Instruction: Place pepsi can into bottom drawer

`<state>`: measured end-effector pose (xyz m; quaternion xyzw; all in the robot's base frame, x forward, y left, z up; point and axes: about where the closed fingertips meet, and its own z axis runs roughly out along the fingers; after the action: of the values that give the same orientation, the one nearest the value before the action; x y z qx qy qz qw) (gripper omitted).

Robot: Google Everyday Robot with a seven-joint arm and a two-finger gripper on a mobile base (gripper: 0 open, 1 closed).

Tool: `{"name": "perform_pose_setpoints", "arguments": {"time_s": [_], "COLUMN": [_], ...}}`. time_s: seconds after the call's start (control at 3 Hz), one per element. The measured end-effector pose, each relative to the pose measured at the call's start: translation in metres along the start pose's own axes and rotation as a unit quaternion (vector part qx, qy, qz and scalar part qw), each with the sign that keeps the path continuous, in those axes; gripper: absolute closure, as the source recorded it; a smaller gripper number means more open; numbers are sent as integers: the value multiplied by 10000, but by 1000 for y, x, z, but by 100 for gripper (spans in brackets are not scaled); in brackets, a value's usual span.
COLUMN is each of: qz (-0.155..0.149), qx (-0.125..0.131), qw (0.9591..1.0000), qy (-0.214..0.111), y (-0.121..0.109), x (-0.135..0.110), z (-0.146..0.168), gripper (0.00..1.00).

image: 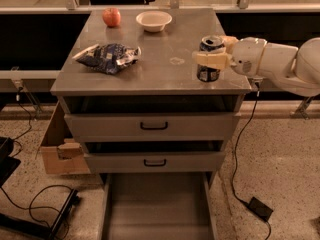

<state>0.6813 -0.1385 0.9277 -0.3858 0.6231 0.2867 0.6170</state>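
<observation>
The pepsi can [208,73] is upright just above the right side of the grey cabinet top [160,59], near its front edge. My gripper [210,49] reaches in from the right with its white arm [280,64]. It is shut on the can, with one pale finger [210,59] across the can's front and the other behind it. The can is just lifted off the top. The bottom drawer [157,204] is pulled out wide open at floor level, below and left of the can, and nothing lies in it.
A blue chip bag [109,57], a red apple [111,17] and a white bowl [153,20] lie on the cabinet top. The two upper drawers [154,126] are slightly ajar. A cardboard box [57,151] stands at the left, and cables [245,184] run along the floor.
</observation>
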Motion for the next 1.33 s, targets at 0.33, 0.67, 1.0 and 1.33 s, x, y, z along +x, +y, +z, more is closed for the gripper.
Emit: {"name": "perform_pose_setpoints", "arguments": {"time_s": [0.33, 0.67, 1.0, 1.33], "qz": [-396, -578, -601, -670], "qx": [-33, 64, 207, 472], "qw": [9992, 9983, 9980, 9965], "qy": [60, 22, -68, 193], "y": [56, 116, 164, 180], "x": [-41, -54, -29, 12], "z": [-24, -42, -56, -98], "gripper": [100, 100, 100, 100]}}
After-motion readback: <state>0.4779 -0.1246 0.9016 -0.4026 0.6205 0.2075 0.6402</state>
